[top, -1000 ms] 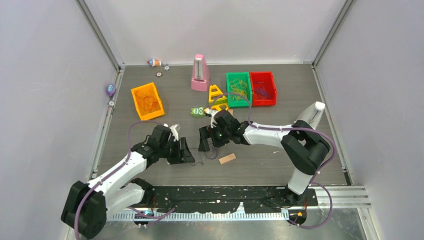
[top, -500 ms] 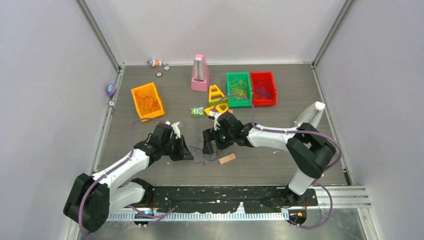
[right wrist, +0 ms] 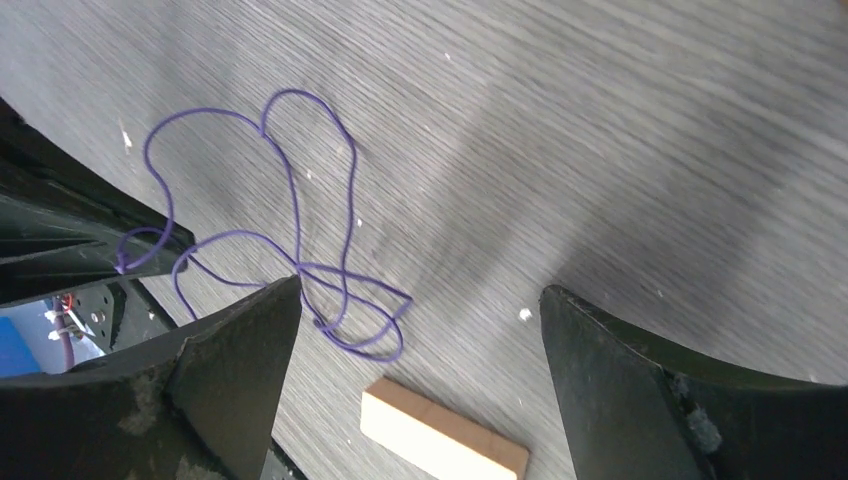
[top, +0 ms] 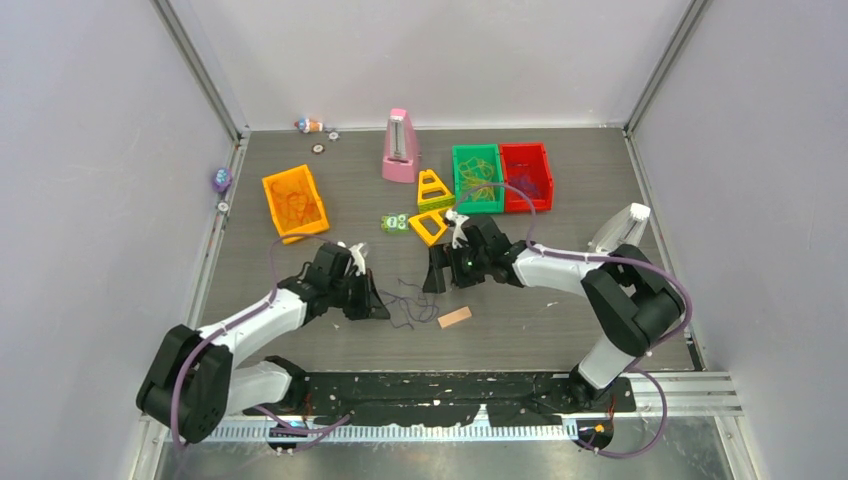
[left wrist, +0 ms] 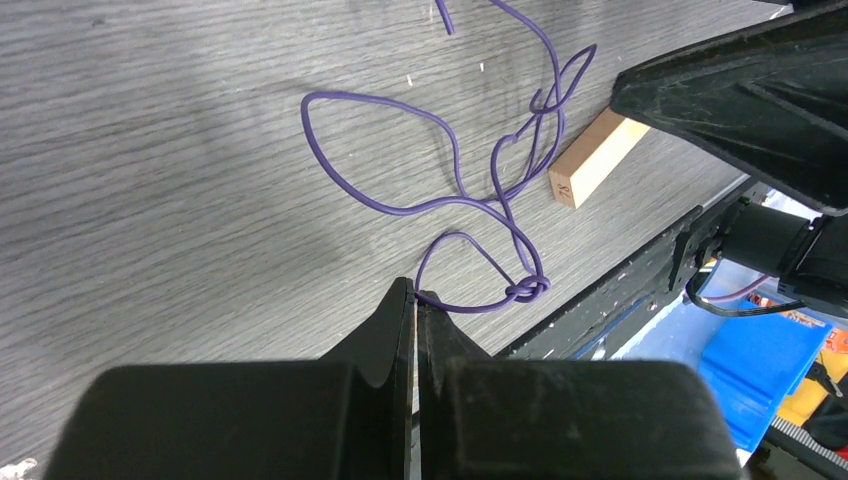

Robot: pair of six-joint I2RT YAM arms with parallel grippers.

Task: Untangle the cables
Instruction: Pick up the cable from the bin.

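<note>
Grey wood-grain worktop (top: 580, 190) (evenly lit, faint shadows) boxed in by plain pale walls (top: 90, 200) with metal corner posts (top: 198, 65).

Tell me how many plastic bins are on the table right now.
3: an orange bin at the left, a green bin at the back, and a red bin right beside the green one. None looks hidden.
</note>
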